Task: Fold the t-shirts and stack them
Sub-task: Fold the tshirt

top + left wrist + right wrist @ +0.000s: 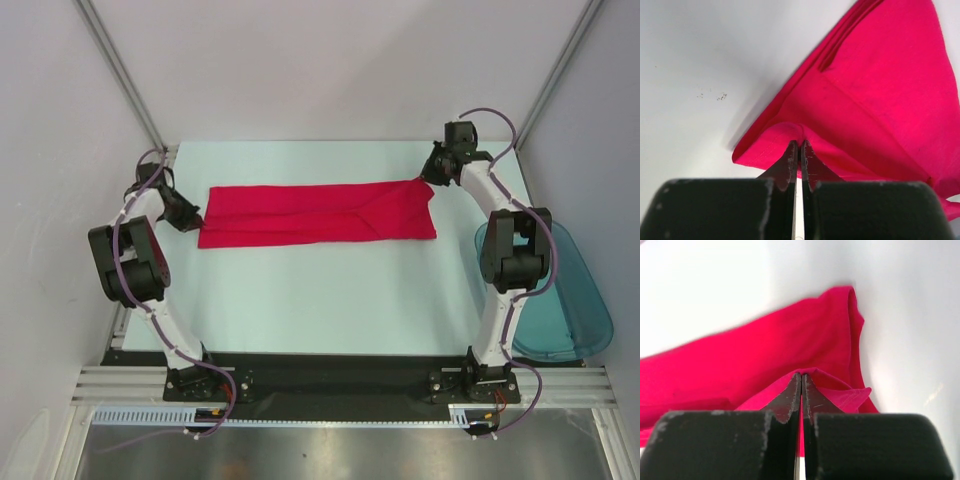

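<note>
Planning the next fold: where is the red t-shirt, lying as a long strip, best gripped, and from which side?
I'd pinch its short ends from the outer sides: the t-shirt lies flat, so only edges give a lip. The left hand is shut on the left end, the right hand on the far right corner.

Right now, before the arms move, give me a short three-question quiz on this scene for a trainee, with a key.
1. True or false: the left gripper and the right gripper are each shut on the red t-shirt.
2. The teal bin stands: A) at the right side of the table; B) under the red t-shirt; C) next to the left gripper.
3. Fill in: the red t-shirt lies as a long band across the table, and the left gripper pinches its ____ end.
Key: 1 true; 2 A; 3 left.
</note>
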### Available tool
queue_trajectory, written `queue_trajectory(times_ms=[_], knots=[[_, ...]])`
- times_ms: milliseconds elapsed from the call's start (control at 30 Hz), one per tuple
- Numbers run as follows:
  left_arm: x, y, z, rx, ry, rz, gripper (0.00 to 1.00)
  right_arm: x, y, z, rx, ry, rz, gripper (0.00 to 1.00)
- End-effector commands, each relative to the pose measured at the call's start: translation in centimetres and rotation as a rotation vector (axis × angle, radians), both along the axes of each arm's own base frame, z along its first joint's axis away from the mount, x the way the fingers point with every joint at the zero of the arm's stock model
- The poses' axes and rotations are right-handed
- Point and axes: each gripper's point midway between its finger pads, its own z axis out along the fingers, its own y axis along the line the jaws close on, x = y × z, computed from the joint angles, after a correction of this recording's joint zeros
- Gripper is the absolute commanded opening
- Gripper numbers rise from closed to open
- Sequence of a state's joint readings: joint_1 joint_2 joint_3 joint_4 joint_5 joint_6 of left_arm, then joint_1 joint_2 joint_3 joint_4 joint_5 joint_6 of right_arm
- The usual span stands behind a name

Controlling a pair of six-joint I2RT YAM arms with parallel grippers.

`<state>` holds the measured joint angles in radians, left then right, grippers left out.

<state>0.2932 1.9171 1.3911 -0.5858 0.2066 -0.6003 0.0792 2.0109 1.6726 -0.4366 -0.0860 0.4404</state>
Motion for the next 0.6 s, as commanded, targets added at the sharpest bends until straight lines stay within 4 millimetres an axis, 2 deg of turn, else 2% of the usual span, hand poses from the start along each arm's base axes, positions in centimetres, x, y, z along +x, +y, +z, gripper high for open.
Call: queue_trajectory(times_ms=[0,67,400,500,567], knots=[[1.4,0.2,0.7,0.009,-0.037,-0.020,0.03,2.2,-0.3,2.1,-0.001,-0.070,0.012,0.00],[1.5,0.1,0.5,0.002,-0.033,-0.016,0.03,2.5,-0.1,1.3,0.003,-0.054,0.018,0.00],[2.2,0.5,0.2,0.009,-0.030,-0.011,0.06,3.3,0.1,0.4,0.005,-0.047,0.026,0.00],[2.4,0.7,0.3,0.019,-0.035,-0.004,0.11,3.3,-0.1,0.1,0.004,-0.040,0.026,0.00],[2.4,0.9,0.2,0.029,-0.030,0.001,0.18,3.4,-0.2,-0.2,0.002,-0.034,0.023,0.01]])
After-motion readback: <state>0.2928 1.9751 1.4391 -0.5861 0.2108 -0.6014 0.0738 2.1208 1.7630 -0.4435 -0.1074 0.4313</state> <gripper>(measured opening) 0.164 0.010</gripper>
